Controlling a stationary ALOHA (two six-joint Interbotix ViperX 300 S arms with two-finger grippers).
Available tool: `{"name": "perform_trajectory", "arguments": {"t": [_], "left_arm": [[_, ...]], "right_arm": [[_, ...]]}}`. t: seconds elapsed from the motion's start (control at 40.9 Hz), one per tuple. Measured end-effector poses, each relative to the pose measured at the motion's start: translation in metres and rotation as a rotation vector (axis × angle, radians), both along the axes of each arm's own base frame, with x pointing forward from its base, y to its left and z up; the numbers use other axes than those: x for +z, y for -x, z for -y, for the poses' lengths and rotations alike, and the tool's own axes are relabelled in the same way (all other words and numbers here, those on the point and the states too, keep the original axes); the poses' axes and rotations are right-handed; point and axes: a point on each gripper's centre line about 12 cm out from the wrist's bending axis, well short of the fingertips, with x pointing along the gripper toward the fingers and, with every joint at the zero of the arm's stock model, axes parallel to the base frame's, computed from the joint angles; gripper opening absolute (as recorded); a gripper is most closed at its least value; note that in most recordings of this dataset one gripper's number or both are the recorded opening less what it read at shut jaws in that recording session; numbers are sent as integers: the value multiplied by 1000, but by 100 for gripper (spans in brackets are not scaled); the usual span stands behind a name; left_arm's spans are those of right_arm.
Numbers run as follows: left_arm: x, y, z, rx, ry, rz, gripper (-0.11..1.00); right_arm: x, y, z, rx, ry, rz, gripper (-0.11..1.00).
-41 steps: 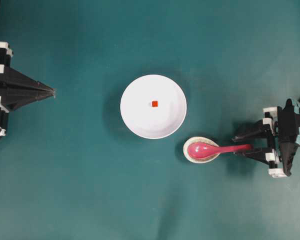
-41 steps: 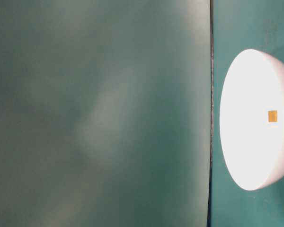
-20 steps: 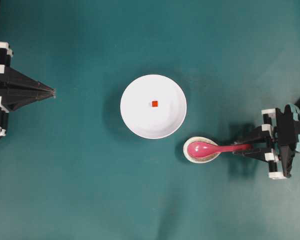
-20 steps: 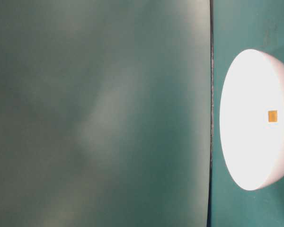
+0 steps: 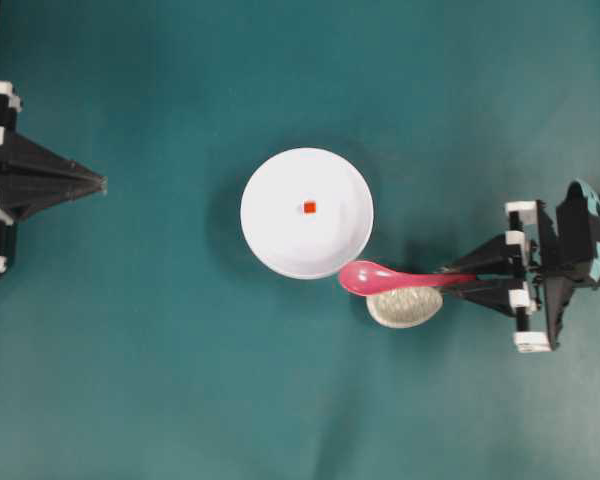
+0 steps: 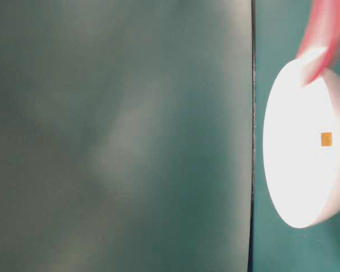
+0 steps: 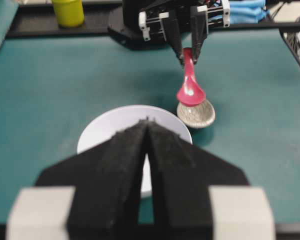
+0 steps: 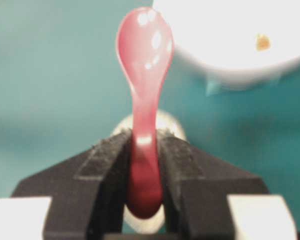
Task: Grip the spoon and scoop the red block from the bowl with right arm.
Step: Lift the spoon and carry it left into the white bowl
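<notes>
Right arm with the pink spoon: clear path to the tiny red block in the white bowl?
Probably yes. The right gripper holds the glossy pink spoon at the white bowl's rim; nothing covers the red block.

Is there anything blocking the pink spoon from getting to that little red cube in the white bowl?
Nothing visible blocks it. The right gripper holds the spoon by its handle, scoop at the bowl's near rim. Between scoop and red block lies only bare white bowl. The speckled dish sits beside the bowl under the spoon, off the path.
</notes>
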Motion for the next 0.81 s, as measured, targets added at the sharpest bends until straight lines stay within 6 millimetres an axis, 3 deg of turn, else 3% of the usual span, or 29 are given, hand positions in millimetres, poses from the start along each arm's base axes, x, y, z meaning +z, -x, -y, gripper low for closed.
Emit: {"name": "perform_trajectory", "arguments": {"t": [0.22,0.44,0.612,0.807], "left_arm": [[5,8,-5,27,-2,-8,0],[3,9,-6,34,-1,-29,0],[3,9,-6,34,-1,-31,0],[3,9,-6,34,-6,-28,0]], "right_arm": [[55,-34,30,11,-45,-150,24],[93,-60,66,48,-169,-378,24],[93,-77,91,60,-231,-538,24],[83,-100,97,118,-209,-691,24]]}}
